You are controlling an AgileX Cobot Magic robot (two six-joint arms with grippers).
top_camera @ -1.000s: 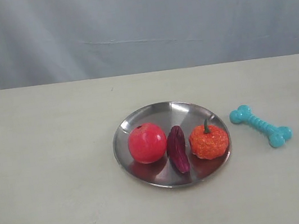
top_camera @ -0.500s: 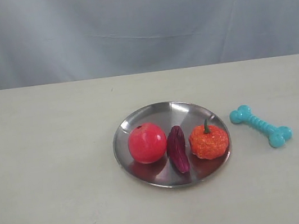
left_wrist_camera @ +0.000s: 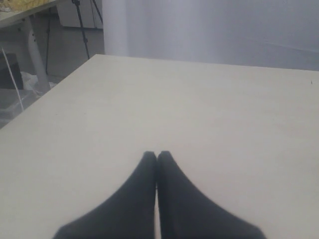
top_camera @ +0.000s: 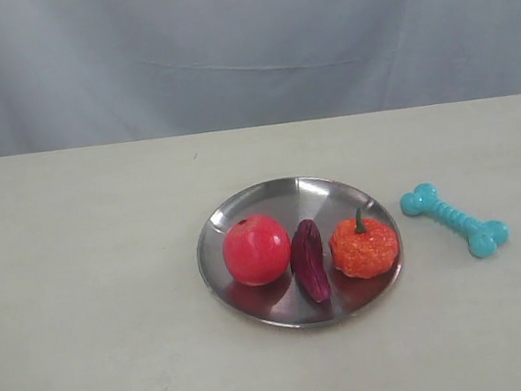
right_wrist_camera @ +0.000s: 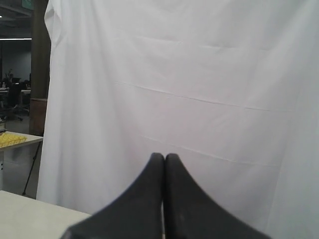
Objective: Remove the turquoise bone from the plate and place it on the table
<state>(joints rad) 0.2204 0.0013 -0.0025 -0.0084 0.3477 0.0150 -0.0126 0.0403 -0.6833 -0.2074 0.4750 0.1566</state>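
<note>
The turquoise bone (top_camera: 454, 219) lies flat on the cream table (top_camera: 91, 312), just right of the silver plate (top_camera: 280, 194) and apart from its rim. No arm shows in the exterior view. My left gripper (left_wrist_camera: 157, 153) is shut with nothing in it, black fingers pressed together over bare tabletop (left_wrist_camera: 209, 109). My right gripper (right_wrist_camera: 165, 155) is also shut and empty, raised and facing the pale cloth backdrop (right_wrist_camera: 199, 74). Neither wrist view shows the bone or the plate.
On the plate sit a red apple (top_camera: 256, 249), a dark purple vegetable (top_camera: 308, 259) and an orange pumpkin (top_camera: 364, 245). A grey-blue cloth (top_camera: 236, 41) hangs behind the table. The table's left edge and a stand (left_wrist_camera: 30, 55) appear in the left wrist view.
</note>
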